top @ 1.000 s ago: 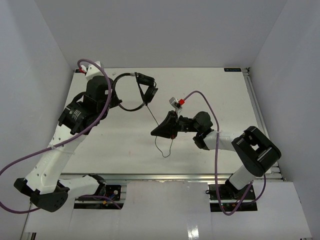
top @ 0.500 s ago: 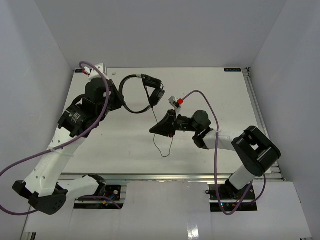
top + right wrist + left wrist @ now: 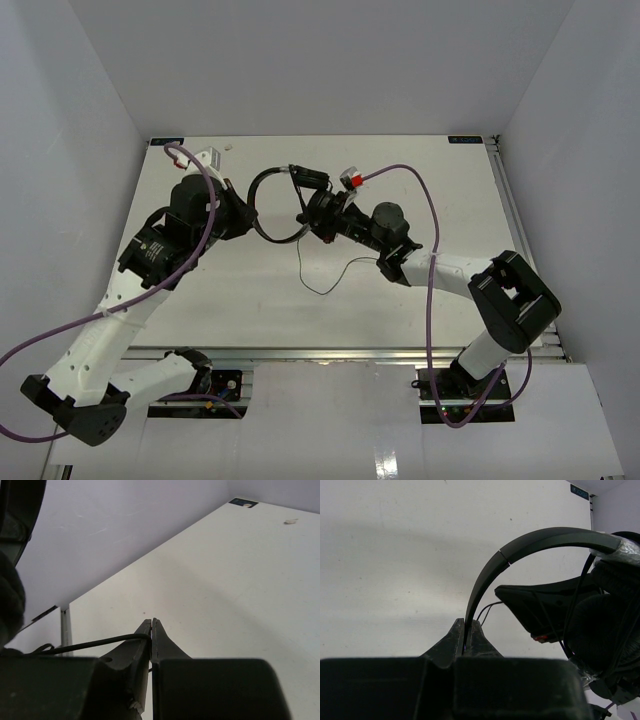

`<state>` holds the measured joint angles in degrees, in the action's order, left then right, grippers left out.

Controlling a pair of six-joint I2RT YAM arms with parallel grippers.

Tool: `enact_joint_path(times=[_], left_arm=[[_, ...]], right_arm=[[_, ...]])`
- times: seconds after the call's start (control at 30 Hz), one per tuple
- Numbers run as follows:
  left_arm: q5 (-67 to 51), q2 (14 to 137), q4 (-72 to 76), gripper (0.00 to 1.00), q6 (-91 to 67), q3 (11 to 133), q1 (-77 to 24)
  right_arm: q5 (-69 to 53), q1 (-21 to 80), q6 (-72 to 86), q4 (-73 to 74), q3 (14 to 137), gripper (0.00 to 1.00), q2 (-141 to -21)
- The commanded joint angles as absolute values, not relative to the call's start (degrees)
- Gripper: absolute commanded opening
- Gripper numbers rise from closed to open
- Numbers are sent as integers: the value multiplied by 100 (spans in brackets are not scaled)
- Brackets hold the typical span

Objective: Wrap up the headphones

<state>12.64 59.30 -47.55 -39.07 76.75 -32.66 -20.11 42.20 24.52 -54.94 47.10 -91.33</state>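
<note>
"See the left pincer (image 3: 467, 626)? How wide is it?"

"Not wide at all. It's pinched shut on the thin headband (image 3: 545, 536), which curves up and away from its tips."

"And the right pincer (image 3: 151, 623)?"

"Closed as well, nipping the black cable (image 3: 100, 642), just beside the earcups (image 3: 312, 188)."

"So where are the headphones (image 3: 272, 170)?"

"Between the two arms, toward the far middle of the desk (image 3: 250, 300), with one pincer on either side. The rest of the cable hangs down and trails in a loose loop on the desk."
</note>
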Motion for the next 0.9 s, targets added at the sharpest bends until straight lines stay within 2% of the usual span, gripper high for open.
enact_joint_path(times=[0.0, 0.3, 0.73, 0.87], left_arm=[[695, 5536, -4369, 0, -4112, 7547, -3287], [-457, 5249, -3869, 0, -4406, 6843, -3295], [-907, 5058, -3722, 0, -4371, 6526, -3296], [-1324, 5112, -3697, 0, -4155, 6495, -3287]], right_arm=[[-642, 4184, 2196, -5654, 4523, 8, -9000], [-270, 4184, 2375, -6158, 4494, 9, -9110], [346, 4184, 2760, -6955, 4474, 8, -9396], [404, 4175, 2751, -6996, 4458, 11, -9374]])
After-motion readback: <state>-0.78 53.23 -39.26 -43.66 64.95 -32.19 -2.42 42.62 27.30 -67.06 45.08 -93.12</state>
